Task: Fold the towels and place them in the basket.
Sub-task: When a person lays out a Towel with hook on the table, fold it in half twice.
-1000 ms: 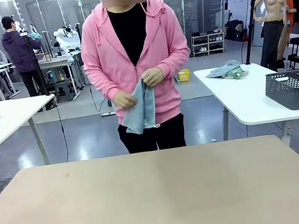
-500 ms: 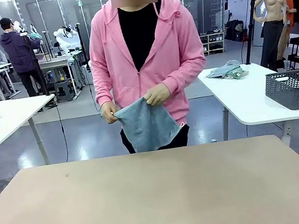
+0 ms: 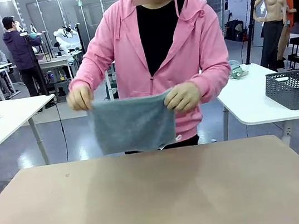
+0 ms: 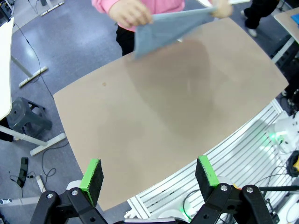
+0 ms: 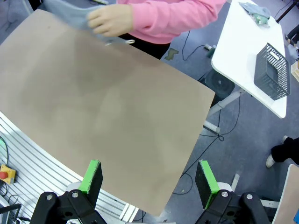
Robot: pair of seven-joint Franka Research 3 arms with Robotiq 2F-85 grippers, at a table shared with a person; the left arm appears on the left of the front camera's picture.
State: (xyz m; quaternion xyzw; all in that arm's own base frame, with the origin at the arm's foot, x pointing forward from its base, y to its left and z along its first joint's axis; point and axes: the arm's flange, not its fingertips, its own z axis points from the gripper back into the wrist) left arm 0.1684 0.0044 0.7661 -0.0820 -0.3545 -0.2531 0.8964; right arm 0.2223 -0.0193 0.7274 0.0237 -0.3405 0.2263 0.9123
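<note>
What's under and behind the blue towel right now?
Under the blue towel, held spread by the person's hands, is bare table near its far edge. Behind it is the pink hoodie; the towel covers the person's waist.

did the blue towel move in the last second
Yes. The light blue towel has been spread out wide and has come lower, its bottom edge now down at the far edge of the table.

Person's clothing: pink zip hoodie (image 3: 124, 54) over black shirt (image 3: 158, 37)
Left gripper (image 4: 148, 172): black fingers (image 4: 79, 207), green pads (image 4: 92, 175)
Right gripper (image 5: 148, 177): black fingers, green pads
</note>
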